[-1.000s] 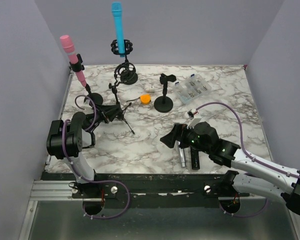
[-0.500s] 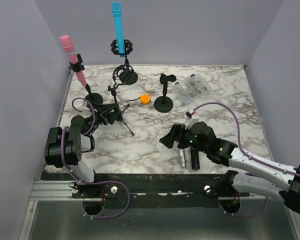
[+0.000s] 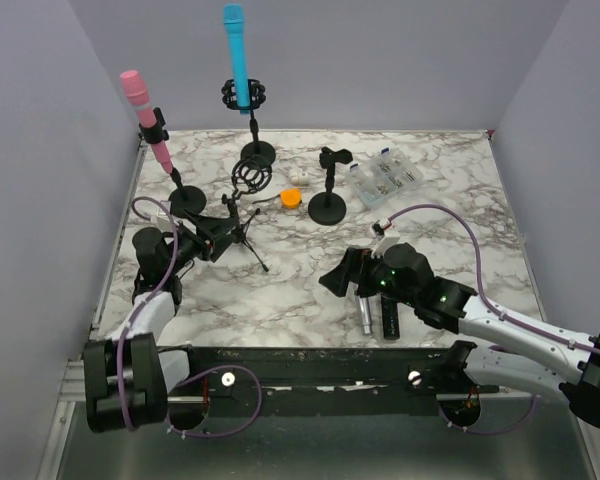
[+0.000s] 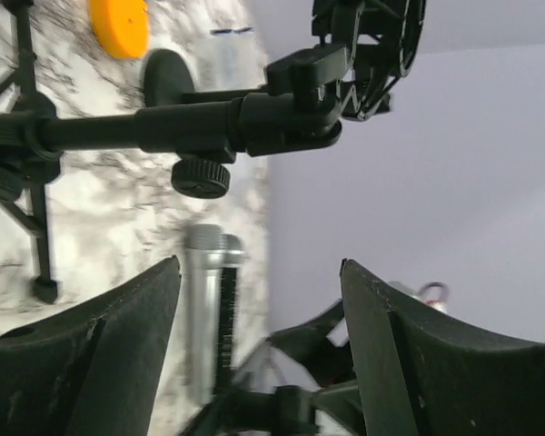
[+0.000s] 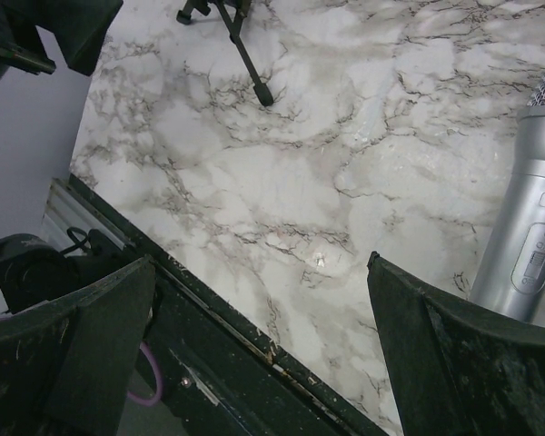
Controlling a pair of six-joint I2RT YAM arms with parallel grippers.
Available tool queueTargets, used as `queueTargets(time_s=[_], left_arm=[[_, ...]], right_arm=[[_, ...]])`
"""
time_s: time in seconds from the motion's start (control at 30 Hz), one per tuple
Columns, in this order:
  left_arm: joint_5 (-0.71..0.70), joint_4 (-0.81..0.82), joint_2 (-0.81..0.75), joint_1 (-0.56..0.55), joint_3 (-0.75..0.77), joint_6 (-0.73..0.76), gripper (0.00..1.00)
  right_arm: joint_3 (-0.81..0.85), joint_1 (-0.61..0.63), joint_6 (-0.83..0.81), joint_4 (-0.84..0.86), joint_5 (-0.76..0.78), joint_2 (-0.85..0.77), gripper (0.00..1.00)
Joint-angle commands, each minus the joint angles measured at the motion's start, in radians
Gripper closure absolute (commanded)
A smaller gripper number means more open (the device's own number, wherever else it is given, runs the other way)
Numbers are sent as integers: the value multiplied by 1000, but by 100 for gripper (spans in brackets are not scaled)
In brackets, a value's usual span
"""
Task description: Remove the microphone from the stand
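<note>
Microphone [image 3: 365,311] lies loose by the worktop's [image 3: 450,200] near edge beside my open right claw [image 3: 342,277]; a nudge could roll it off. My open left claw [image 4: 259,271] might topple the stand [image 4: 163,127].

Overhead camera looks down; close wrist cameras share the silver microphone [image 5: 527,227].

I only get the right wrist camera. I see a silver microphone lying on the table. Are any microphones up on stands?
Observer: Yes. A pink microphone is clipped in a stand at the far left.
Kid: Any more?
Observer: A blue microphone stands upright in a round holder at the back.
Kid: What's my left hand doing?
Observer: The left gripper is open, right by a small tripod stand with no microphone in it.
</note>
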Motion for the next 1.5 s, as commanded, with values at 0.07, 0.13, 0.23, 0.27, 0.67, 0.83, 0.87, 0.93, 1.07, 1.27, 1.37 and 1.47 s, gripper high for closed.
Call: queueTargets(time_s=[0.07, 0.13, 0.23, 0.27, 0.67, 0.83, 0.87, 0.93, 1.07, 1.27, 1.37, 1.47], left_arm=[[-276, -851, -302, -29, 241, 682, 35], [-388, -984, -333, -92, 322, 853, 39], [-578, -1092, -330, -240, 423, 990, 35], [-611, -1091, -323, -272, 437, 1015, 33], [-643, -1118, -45, -324, 706, 1213, 48], [-573, -1115, 12, -325, 726, 1226, 55], [-567, -1121, 24, -325, 731, 1226, 55], [-565, -1117, 39, -326, 735, 1219, 54], [-559, -1093, 68, -335, 737, 1216, 51], [-609, -1049, 105, -354, 719, 1206, 51], [-654, -1016, 114, -371, 695, 1205, 55], [-715, -958, 101, -384, 652, 1210, 62]], right_arm=[[-16, 5, -7, 20, 6, -14, 0], [-19, 6, -8, 35, -2, -4, 0], [-16, 5, -7, 49, -15, 19, 0], [-16, 5, -7, 54, -17, 23, 0], [-19, 6, -8, -29, 37, -81, 0], [-16, 5, -10, -31, 38, -87, 0], [-13, 6, -10, -31, 33, -83, 0], [-10, 5, -10, -31, 28, -74, 0], [-12, 6, -9, -30, 28, -71, 0], [-16, 5, -8, -29, 33, -77, 0], [-16, 5, -7, -28, 32, -74, 0], [-17, 5, -7, -27, 33, -73, 0]])
